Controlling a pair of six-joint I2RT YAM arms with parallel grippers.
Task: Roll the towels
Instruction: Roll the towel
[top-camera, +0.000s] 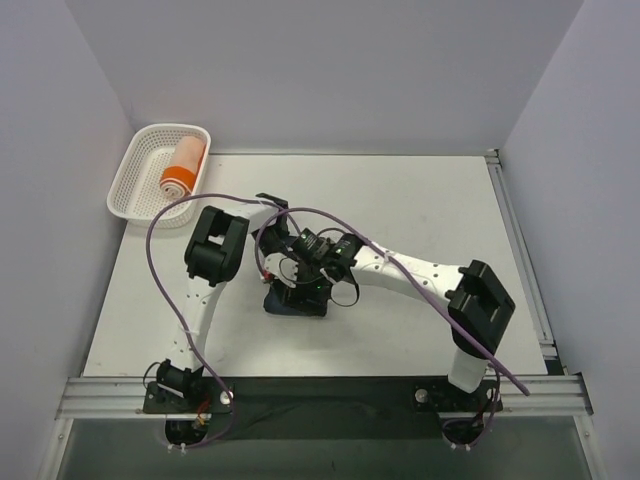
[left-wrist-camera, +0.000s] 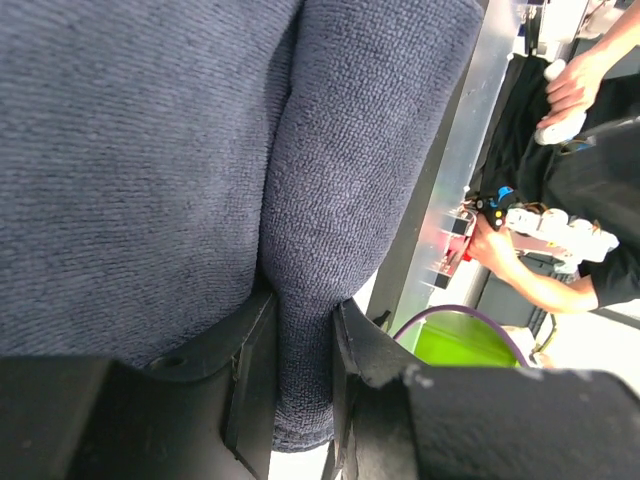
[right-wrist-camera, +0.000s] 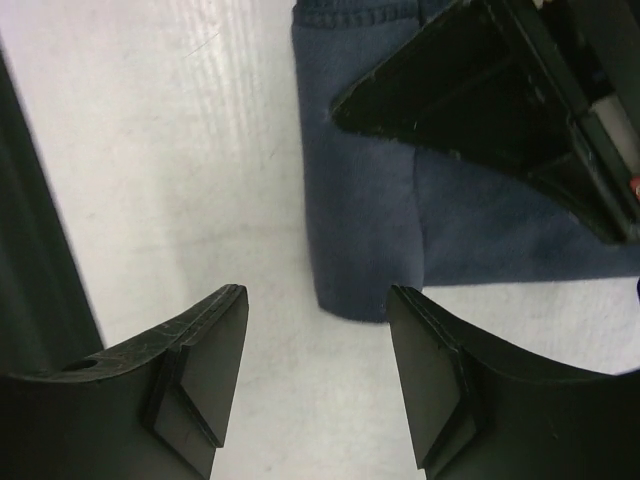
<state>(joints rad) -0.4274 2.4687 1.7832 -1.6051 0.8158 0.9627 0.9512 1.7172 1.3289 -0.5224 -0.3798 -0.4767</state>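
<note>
At the navy towel (right-wrist-camera: 360, 220), our left claw (left-wrist-camera: 302, 345) pinches a fold, right claw (right-wrist-camera: 318, 305) apart; tugging could unravel it.

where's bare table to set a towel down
Bare table: far right, between right arm and back wall; also near middle between the arm bases. Crowded: centre, where both arms meet over the navy towel; basket fills far left corner.

Left fingers (left-wrist-camera: 250, 390) pinched close; right fingers (right-wrist-camera: 200, 375) spread apart, apparently hovering low.
</note>
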